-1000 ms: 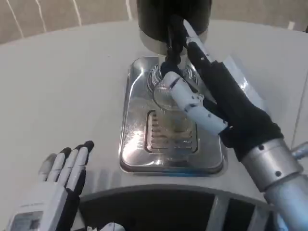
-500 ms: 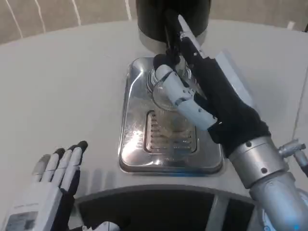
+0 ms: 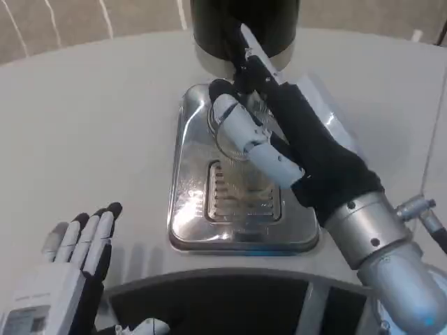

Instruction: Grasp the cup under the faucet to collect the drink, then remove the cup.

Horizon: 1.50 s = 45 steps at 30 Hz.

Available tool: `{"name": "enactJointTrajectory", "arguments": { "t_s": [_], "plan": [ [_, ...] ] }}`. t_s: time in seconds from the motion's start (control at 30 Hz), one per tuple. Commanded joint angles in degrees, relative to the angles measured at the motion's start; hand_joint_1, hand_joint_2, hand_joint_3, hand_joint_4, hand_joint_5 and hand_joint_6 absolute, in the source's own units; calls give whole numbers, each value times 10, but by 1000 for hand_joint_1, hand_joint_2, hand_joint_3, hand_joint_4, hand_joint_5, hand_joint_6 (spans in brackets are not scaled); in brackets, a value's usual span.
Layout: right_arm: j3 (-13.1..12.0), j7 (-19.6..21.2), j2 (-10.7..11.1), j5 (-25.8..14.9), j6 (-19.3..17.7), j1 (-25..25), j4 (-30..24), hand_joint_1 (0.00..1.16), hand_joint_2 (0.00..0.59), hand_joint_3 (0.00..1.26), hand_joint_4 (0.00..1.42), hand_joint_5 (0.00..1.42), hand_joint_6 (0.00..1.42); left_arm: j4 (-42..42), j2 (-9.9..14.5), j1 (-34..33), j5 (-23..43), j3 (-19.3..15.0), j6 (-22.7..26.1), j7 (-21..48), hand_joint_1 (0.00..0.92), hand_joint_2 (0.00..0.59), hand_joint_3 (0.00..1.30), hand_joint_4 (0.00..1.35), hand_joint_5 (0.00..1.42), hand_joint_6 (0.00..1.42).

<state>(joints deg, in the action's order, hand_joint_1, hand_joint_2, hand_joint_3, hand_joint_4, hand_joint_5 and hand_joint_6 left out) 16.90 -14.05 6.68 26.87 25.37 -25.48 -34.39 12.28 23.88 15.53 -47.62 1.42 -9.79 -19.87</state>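
"Where was the cup (image 3: pixel 236 136)?"

"It stood at the back end of the shiny tray (image 3: pixel 188 209), under the black machine (image 3: pixel 244 28). My right hand (image 3: pixel 279 143) was up above it, fingers open."

"And your other hand?"

"My left hand (image 3: pixel 73 262) was in the air near the table's (image 3: pixel 91 118) front edge, fingers straight, holding nothing."

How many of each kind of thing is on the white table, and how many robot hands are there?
Clear glass cup: 1
Shiny silver metal drip tray: 1
Black round drink dispenser: 1
Robot hands, left hand and right hand: 2
Total: 5
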Motion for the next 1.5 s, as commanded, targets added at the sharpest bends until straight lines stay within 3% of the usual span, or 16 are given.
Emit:
{"name": "enactJointTrajectory", "arguments": {
  "t_s": [0.03, 0.1, 0.23, 0.37, 0.43, 0.5, 0.67, 0.83, 1.3, 1.5],
  "plan": [
    [46, -64, 44, 73, 50, -38, -11, 0, 513, 0, 0, 0, 0, -7, 1, 7, 2, -2, -1, -2, 0, 96, 0, 0, 0, 0],
    [75, -99, 67, 140, 65, -63, -16, 0, 528, 0, 0, 0, 0, -8, 1, 7, 2, -2, -1, -2, 0, 96, 0, 0, 0, 0],
    [120, -167, 79, 268, 87, -92, -14, 0, 557, 4, 0, 0, 0, -11, 1, 6, 3, -3, 0, -2, 0, 95, 0, 0, 0, 0],
    [142, -220, 64, 401, 87, -109, 2, 0, 561, 4, 0, 0, 0, -18, 1, 0, 9, -8, 3, 1, 0, 90, 0, 0, 0, 0],
    [139, -241, 48, 454, 82, -115, 14, 0, 564, 4, 0, 0, 0, -25, 2, -7, 13, -10, 4, 2, 0, 81, 0, 0, 0, 0],
    [125, -250, 34, 481, 81, -122, 29, 0, 568, 5, 0, 0, 0, -35, 3, -16, 18, -13, 6, 2, 0, 79, 0, 0, 0, 0],
    [101, -263, 8, 509, 59, -128, 58, 0, 573, 11, 0, 0, 0, -73, 6, -57, 31, -18, 6, -4, 0, 73, 0, 0, 0, 0],
    [93, -273, -11, 525, 35, -129, 72, 0, 575, 13, 0, 0, 0, -112, 1, -109, 41, -14, -1, -14, 0, 68, 0, 0, 0, 0],
    [71, -326, -48, 557, -5, -113, 43, 0, 586, 14, 0, 0, 0, -177, -29, -205, 65, 35, -42, -25, 3, 66, 0, 0, 0, 0],
    [58, -332, -58, 558, -17, -106, 34, 0, 586, 14, 0, 0, 0, -220, -33, -245, 105, 45, -74, -15, 114, 69, 0, 0, 0, 0]
  ]
}}
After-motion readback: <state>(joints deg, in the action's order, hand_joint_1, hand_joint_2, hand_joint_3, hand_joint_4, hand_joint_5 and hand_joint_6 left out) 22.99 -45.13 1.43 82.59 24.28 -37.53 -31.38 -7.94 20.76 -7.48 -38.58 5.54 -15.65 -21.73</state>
